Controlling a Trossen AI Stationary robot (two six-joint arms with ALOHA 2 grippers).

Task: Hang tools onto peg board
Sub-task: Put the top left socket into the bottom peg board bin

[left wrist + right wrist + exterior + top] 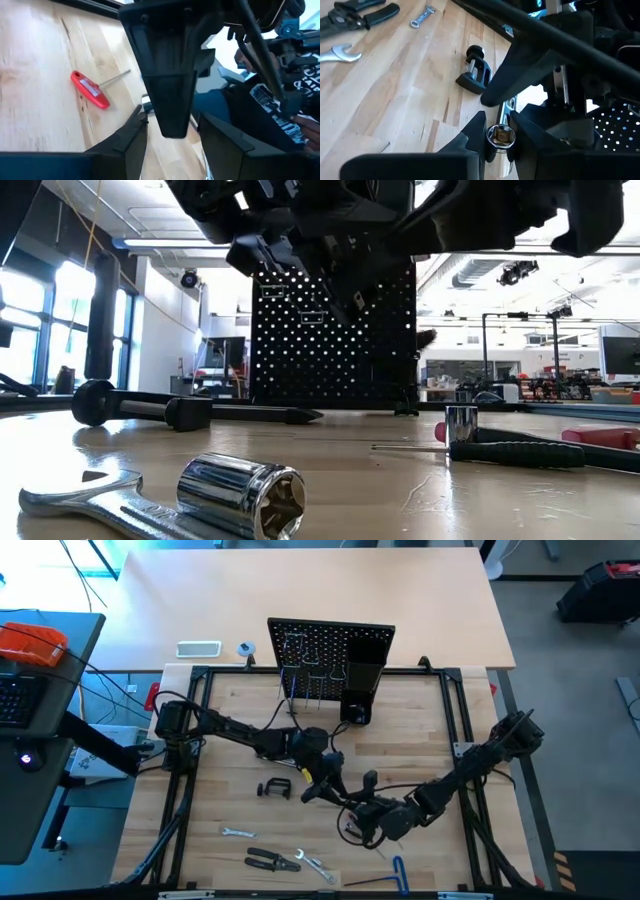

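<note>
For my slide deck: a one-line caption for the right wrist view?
Right gripper closing around a shiny metal socket, with a black C-clamp and a silver wrench on the wooden table.

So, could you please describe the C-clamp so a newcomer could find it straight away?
Start at the upright peg board at the table's far edge and come toward the near edge, past the left gripper. The C-clamp lies alone on the wood beside it: black and chunky, unlike the slim silver wrenches nearer the front.

Upright black peg board (331, 652), C-clamp (273, 789), pliers (272, 860), wrenches (238, 833) flat on table
</note>
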